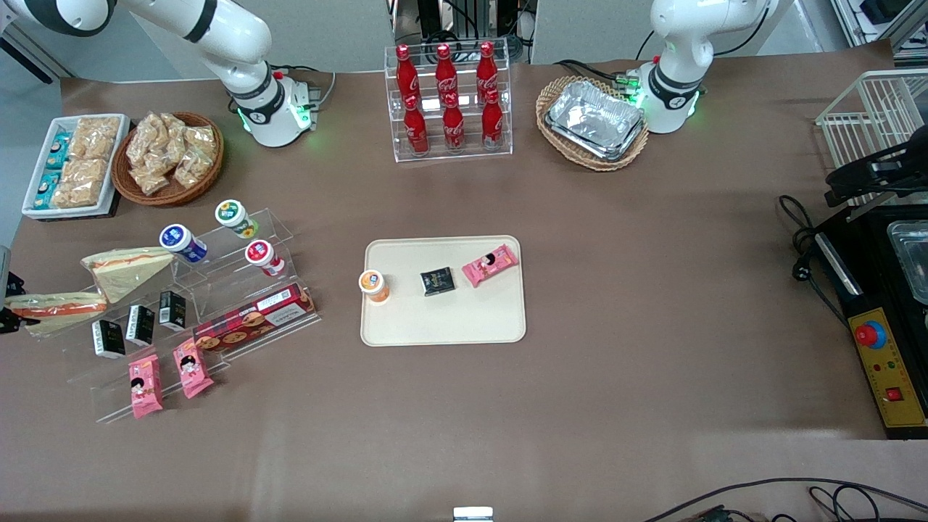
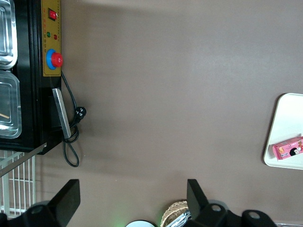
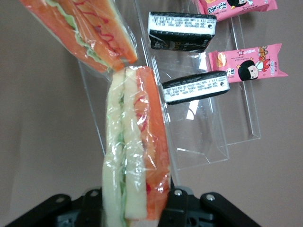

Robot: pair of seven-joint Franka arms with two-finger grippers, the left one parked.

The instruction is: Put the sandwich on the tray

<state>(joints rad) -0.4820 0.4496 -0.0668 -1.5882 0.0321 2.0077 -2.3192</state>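
The sandwich (image 3: 135,156) is a clear-wrapped wedge seen edge-on, with pale bread and orange-red and green filling stripes. My right gripper (image 3: 135,208) is shut on its narrow end, one finger pressed to each bread face. In the front view the sandwich (image 1: 54,304) is at the working arm's end of the table, by the acrylic stand, and only a dark bit of the gripper (image 1: 6,315) shows at the frame's edge. The cream tray (image 1: 442,326) lies flat mid-table, its edge also in the parked arm's view (image 2: 284,118).
A second wrapped sandwich (image 1: 127,270) lies just beside the held one. The acrylic stand (image 1: 217,290) carries black cartons, pink packs, yoghurt cups and a biscuit box. On the tray sit an orange-lidded cup (image 1: 374,284), a black packet (image 1: 438,281) and a pink packet (image 1: 491,264).
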